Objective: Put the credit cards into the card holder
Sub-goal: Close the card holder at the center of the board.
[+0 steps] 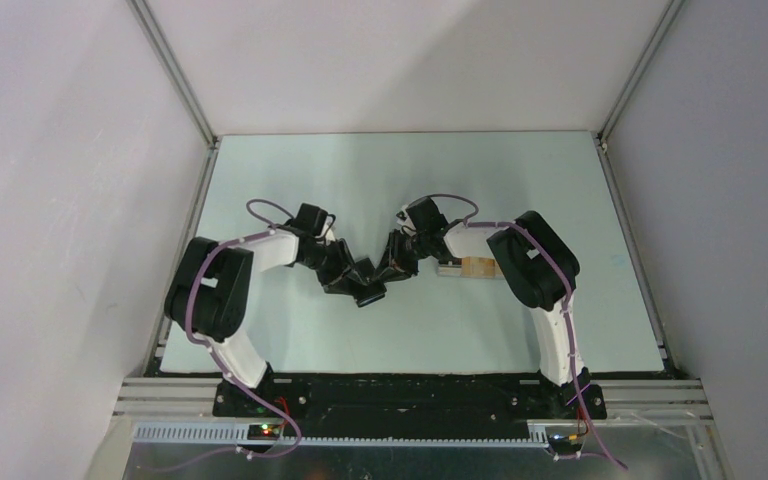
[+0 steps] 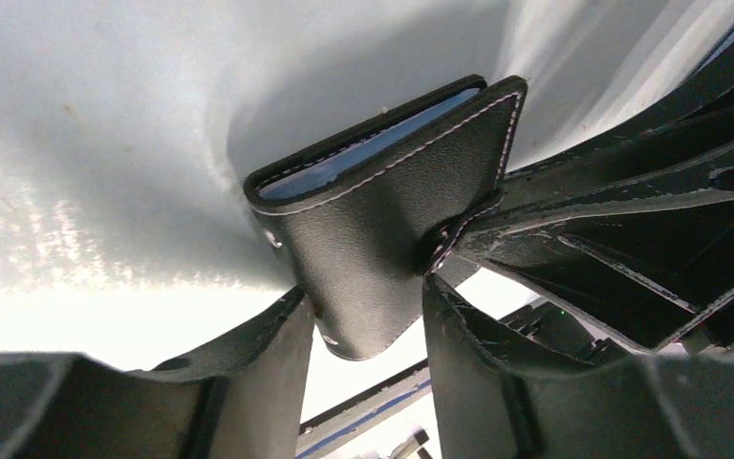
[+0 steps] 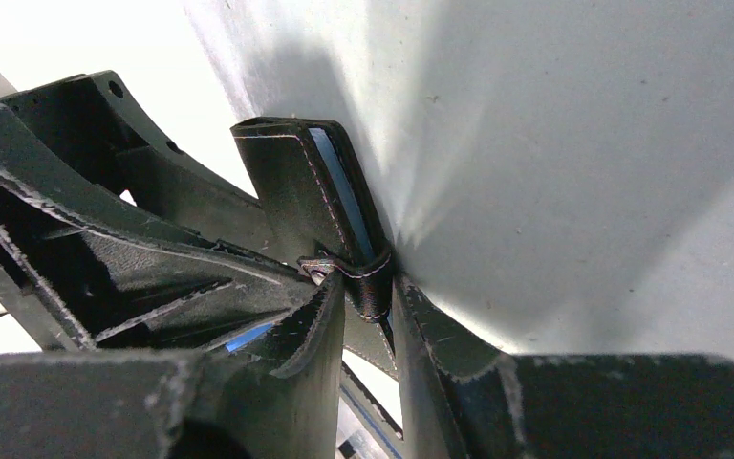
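Black card holder (image 2: 373, 229), just one, is held over the table (image 1: 290, 330), partly hidden from above by both wrists. The left gripper (image 2: 365, 295) grips its side edges, jaws partly apart. The right gripper (image 3: 371, 285) pinches its edge. Blue lining shows in its slot. Orange credit cards (image 1: 477, 267) lie right of the holder, half under the right arm (image 1: 540, 262), so I cannot count them.

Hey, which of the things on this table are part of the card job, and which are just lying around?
Job: card holder, gripped by left hand and right hand; orange credit cards.
Lying about: pale flat piece next to those cards, partly hidden.
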Controlling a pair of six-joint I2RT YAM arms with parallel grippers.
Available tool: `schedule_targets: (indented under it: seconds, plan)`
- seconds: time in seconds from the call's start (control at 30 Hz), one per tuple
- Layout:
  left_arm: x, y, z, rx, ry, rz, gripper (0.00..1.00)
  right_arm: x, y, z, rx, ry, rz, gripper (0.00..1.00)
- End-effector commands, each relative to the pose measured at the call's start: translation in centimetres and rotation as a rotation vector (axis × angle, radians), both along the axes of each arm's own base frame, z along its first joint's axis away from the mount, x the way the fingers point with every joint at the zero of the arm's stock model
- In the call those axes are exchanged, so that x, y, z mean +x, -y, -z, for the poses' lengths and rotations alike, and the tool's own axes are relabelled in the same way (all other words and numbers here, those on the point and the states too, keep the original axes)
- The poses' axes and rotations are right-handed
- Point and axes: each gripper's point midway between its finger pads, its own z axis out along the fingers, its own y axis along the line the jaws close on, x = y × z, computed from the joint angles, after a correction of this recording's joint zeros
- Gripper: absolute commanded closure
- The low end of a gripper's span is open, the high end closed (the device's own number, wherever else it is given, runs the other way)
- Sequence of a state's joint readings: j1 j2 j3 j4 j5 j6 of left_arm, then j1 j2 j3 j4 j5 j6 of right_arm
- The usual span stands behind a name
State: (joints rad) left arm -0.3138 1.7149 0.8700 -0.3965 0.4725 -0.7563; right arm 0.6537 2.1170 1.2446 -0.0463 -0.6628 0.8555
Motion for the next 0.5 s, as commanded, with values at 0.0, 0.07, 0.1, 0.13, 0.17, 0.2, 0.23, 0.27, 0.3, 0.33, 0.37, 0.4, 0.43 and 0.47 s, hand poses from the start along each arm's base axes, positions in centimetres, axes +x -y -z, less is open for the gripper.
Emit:
schedule_targets:
  seconds: [0.0, 0.07, 0.1, 0.13, 0.17, 0.2, 0.23, 0.27, 0.3, 0.33, 0.37, 0.4, 0.43, 0.47]
  plan:
    - [5.2, 0.3, 2.9, 0.098, 0.185, -0.035, 0.45, -4.8, 0.4, 6.3, -0.150, -0.100, -0.071, 0.72]
    - [5.3, 0.6, 3.0, 0.085, 0.175, -0.028, 0.43, -4.8, 0.4, 6.4, -0.151, -0.098, -0.070, 0.72]
    - [5.3, 0.7, 3.1, 0.081, 0.173, -0.027, 0.43, -4.7, 0.4, 6.5, -0.157, -0.092, -0.068, 0.72]
    - [5.3, 0.7, 3.0, 0.075, 0.172, -0.025, 0.43, -4.8, 0.6, 6.6, -0.173, -0.098, -0.070, 0.72]
    - [5.2, 0.7, 3.0, 0.073, 0.172, -0.025, 0.43, -4.4, 0.5, 6.8, -0.191, -0.080, -0.070, 0.72]
    - [5.3, 0.6, 2.9, 0.078, 0.176, -0.028, 0.45, -4.9, 0.9, 7.2, -0.228, -0.098, -0.078, 0.72]
    - [5.3, 0.5, 2.8, 0.083, 0.183, -0.032, 0.45, -4.4, 0.9, 7.5, -0.255, -0.078, -0.077, 0.73]
    - [5.5, 0.2, 2.9, 0.097, 0.190, -0.040, 0.47, -5.0, 1.1, 7.8, -0.288, -0.092, -0.085, 0.74]
    - [5.5, 0.1, 2.9, 0.105, 0.189, -0.051, 0.48, -4.7, 1.1, 8.1, -0.312, -0.076, -0.082, 0.75]
    - [5.6, -0.1, 3.1, 0.117, 0.188, -0.060, 0.49, -4.9, 1.4, 8.5, -0.344, -0.079, -0.082, 0.76]
    - [5.6, -0.1, 3.1, 0.119, 0.181, -0.074, 0.50, -4.8, 1.3, 8.5, -0.349, -0.071, -0.083, 0.77]
    - [5.6, -0.2, 3.3, 0.125, 0.176, -0.085, 0.51, -4.9, 1.5, 8.7, -0.368, -0.072, -0.082, 0.77]
    - [5.6, -0.2, 3.4, 0.128, 0.168, -0.102, 0.51, -4.8, 1.4, 8.7, -0.373, -0.068, -0.083, 0.78]
    - [5.7, -0.4, 3.6, 0.138, 0.164, -0.113, 0.52, -5.0, 1.6, 9.0, -0.389, -0.075, -0.083, 0.78]
